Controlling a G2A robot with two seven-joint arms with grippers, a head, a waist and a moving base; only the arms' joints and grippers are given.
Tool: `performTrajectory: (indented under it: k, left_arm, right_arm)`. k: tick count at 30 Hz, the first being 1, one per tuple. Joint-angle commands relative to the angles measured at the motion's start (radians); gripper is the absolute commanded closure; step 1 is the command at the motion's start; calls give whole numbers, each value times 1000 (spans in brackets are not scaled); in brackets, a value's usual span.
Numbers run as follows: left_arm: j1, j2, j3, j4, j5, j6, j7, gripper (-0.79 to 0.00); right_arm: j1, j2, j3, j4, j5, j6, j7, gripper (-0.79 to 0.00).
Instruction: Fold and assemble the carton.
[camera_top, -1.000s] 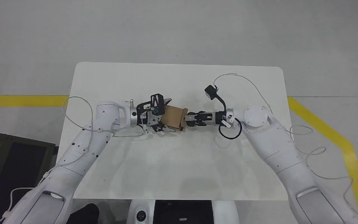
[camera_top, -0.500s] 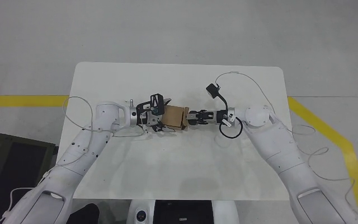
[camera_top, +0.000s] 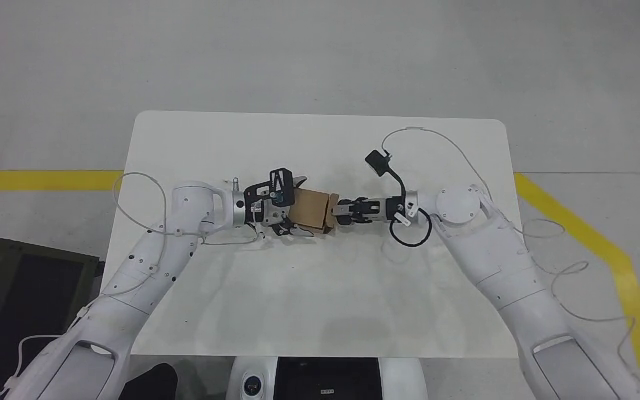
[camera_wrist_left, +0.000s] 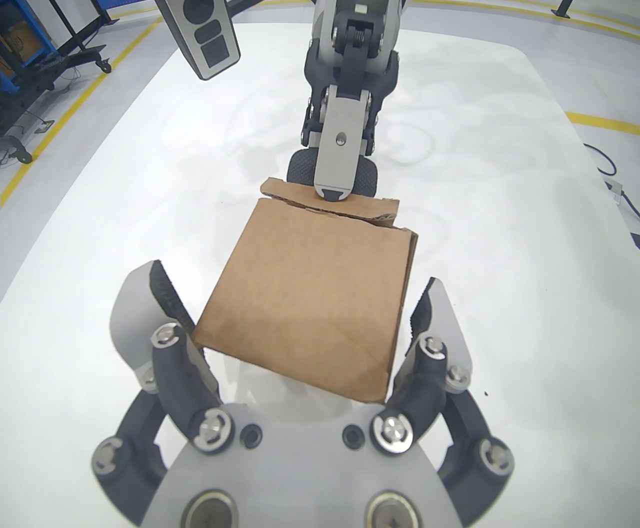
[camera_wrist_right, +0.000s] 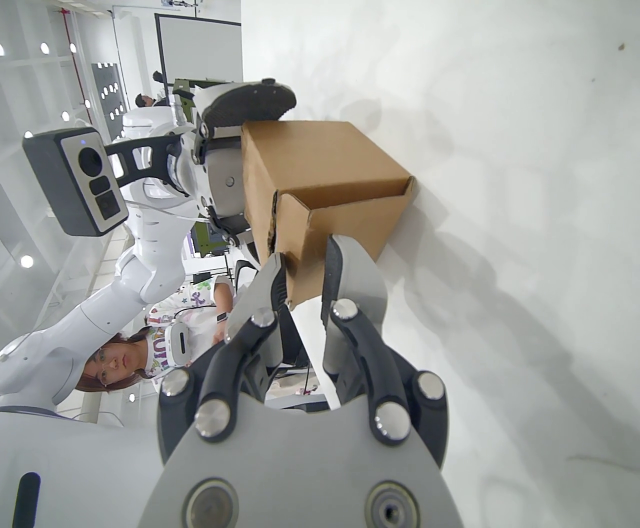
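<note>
A small brown carton (camera_top: 313, 209) is held in the air above the middle of the white table (camera_top: 300, 300). My left gripper (camera_top: 284, 214) comes at it from one end; in the left wrist view its fingers (camera_wrist_left: 150, 295) stand open on either side of the carton (camera_wrist_left: 310, 295). From the opposite end, my right gripper (camera_top: 340, 213) pinches an end flap. In the right wrist view the right gripper (camera_wrist_right: 305, 249) is shut on that flap, with the carton (camera_wrist_right: 325, 170) just beyond. The carton's open end faces the right gripper.
A thin white cable (camera_top: 440, 140) from the right arm loops over the far right part of the table. Bare tabletop lies beneath the carton, toward the front edge and both sides.
The right arm's wrist has shifted very slightly. The carton and the left arm stay where they were.
</note>
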Motion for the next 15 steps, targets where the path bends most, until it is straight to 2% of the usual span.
performTrajectory:
  k: [1, 15]
  left_arm:
    - [0, 0, 0, 0, 0, 1, 0, -785]
    - [-4, -1, 0, 7, 0, 1, 4, -785]
  right_arm:
    - [0, 1, 1, -1, -4, 3, 1, -117]
    - [26, -7, -26, -18, -39, 35, 15, -105]
